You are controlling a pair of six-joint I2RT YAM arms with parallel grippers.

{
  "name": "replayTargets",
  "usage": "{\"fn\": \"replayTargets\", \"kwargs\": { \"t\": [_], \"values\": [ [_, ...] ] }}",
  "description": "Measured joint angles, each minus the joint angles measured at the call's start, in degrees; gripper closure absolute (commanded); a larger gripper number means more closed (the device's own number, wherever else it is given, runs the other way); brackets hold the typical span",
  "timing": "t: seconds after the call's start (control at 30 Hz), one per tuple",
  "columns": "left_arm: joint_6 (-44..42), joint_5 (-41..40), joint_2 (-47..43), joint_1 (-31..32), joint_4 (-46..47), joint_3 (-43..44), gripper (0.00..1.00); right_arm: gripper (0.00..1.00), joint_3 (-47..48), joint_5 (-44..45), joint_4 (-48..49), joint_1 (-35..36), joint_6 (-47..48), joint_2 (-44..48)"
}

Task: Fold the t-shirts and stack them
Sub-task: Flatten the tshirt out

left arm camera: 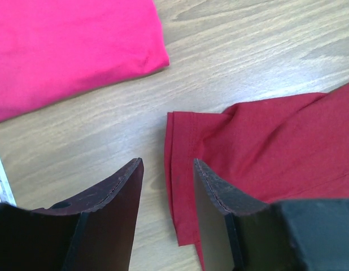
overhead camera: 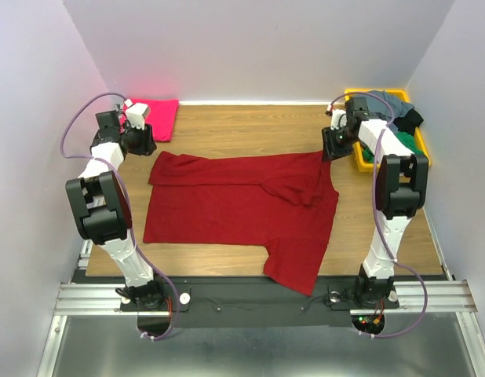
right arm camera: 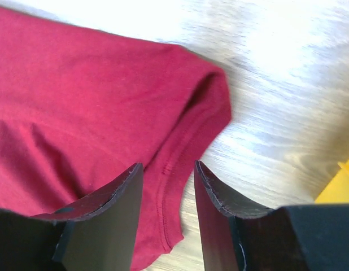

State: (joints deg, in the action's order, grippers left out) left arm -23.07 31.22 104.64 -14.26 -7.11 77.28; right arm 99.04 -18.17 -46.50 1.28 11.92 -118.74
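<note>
Wooden worktop (overhead camera: 250, 129) bears the crimson t-shirt (overhead camera: 242, 208), long axis left-to-right — left jaws and right jaws, parted and empty, hover over its far corners.

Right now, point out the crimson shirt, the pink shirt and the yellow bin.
crimson shirt (overhead camera: 227, 200), top view, middle of its body
pink shirt (overhead camera: 158, 118), top view, centre of folded fabric
yellow bin (overhead camera: 424, 148), top view, right rim

The spread-out t-shirt (overhead camera: 242, 208) is laid flat on the table (overhead camera: 250, 129). A folded t-shirt (overhead camera: 158, 118) is placed behind its left end. A bin (overhead camera: 424, 148) is set behind its right end, and more t-shirts (overhead camera: 401, 116) are piled in it.
</note>
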Motion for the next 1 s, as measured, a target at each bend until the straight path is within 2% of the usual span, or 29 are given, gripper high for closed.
{"fn": "replayTargets", "kwargs": {
  "t": [0.13, 0.2, 0.47, 1.0],
  "values": [
    [0.5, 0.61, -0.66, 0.0, 0.13, -1.57, 0.49, 0.54, 0.0, -0.28, 0.0, -0.63, -1.73, -0.07],
    [0.52, 1.88, -2.71, 0.0, -0.94, -5.14, 0.49, 0.55, 0.42, -0.72, -0.09, -0.61, -2.38, -0.57],
    [3.04, 5.64, -9.7, 0.0, -6.38, -12.72, 0.49, 0.58, 7.37, -3.8, 0.02, -0.61, -4.44, -7.28],
    [5.64, 3.52, -11.26, -0.33, -12.59, -13.7, 0.5, 0.62, 8.37, -2.23, 0.24, -0.63, -6.01, -11.15]
  ]
}}
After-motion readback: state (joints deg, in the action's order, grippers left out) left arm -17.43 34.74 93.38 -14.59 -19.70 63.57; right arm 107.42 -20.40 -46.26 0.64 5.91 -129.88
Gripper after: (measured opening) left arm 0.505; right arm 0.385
